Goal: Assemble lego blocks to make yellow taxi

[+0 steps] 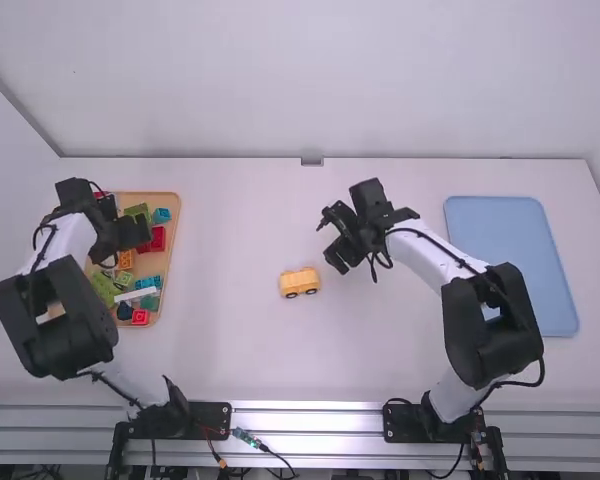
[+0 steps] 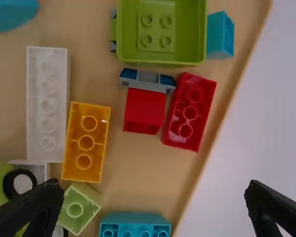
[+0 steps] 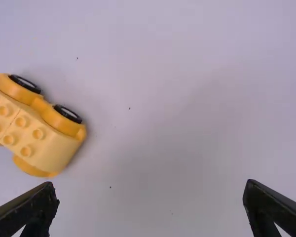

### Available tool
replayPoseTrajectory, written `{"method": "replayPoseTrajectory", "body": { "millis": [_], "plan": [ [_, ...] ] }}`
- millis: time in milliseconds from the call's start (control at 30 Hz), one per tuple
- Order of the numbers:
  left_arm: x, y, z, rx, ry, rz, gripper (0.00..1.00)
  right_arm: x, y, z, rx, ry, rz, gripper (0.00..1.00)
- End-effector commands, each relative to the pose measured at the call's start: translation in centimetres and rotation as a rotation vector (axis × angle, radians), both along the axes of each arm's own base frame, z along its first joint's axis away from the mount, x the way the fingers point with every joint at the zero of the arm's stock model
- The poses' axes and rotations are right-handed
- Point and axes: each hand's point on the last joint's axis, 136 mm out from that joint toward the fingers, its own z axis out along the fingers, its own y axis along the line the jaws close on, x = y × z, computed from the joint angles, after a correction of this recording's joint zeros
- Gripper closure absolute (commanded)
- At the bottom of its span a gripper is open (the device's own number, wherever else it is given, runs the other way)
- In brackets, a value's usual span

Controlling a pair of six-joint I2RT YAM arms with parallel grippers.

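My left gripper (image 1: 123, 236) is over the wooden tray of blocks at the left; in its wrist view the left gripper (image 2: 153, 197) stands open with nothing held. Beneath it are an orange-yellow brick (image 2: 86, 142), a white brick (image 2: 47, 103), a red brick (image 2: 190, 111) and a red block with a grey and blue end (image 2: 146, 106). The yellow car (image 1: 300, 282), studded on top with black wheels, stands mid-table. My right gripper (image 1: 338, 239) is above the table, up and right of the car; its wrist view shows the right gripper (image 3: 150, 197) open and empty, beside the car (image 3: 34, 128).
The wooden tray (image 1: 170, 290) also holds a green tub-shaped piece (image 2: 160, 29), a teal brick (image 2: 134, 225) and several others. A blue tray (image 1: 510, 260) lies at the right. The table's back edge meets a white wall.
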Motion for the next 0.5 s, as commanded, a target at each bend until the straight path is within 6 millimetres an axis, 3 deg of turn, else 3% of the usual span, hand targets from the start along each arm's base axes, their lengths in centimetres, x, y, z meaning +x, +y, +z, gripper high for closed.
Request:
{"method": "replayPoseTrajectory", "body": {
  "millis": [0, 167, 367, 467],
  "plan": [
    [1.2, 0.9, 0.2, 0.016, 0.014, -0.029, 0.01, 1.1, -0.1, 2.0, -0.015, -0.079, 0.038, 0.01],
    [1.0, 2.1, -1.4, 0.054, 0.11, -0.015, 0.01, 1.9, -0.6, 2.2, -0.043, -0.118, 0.024, 0.01],
    [0.4, 2.8, -2.8, 0.08, 0.128, 0.022, 0.24, 2.3, -1.2, 2.3, -0.055, -0.128, 0.009, 0.01],
    [-0.1, 3.7, -3.2, 0.127, 0.153, 0.052, 0.14, 2.6, -1.5, 2.3, -0.062, -0.136, -0.005, 0.01]
  ]
}}
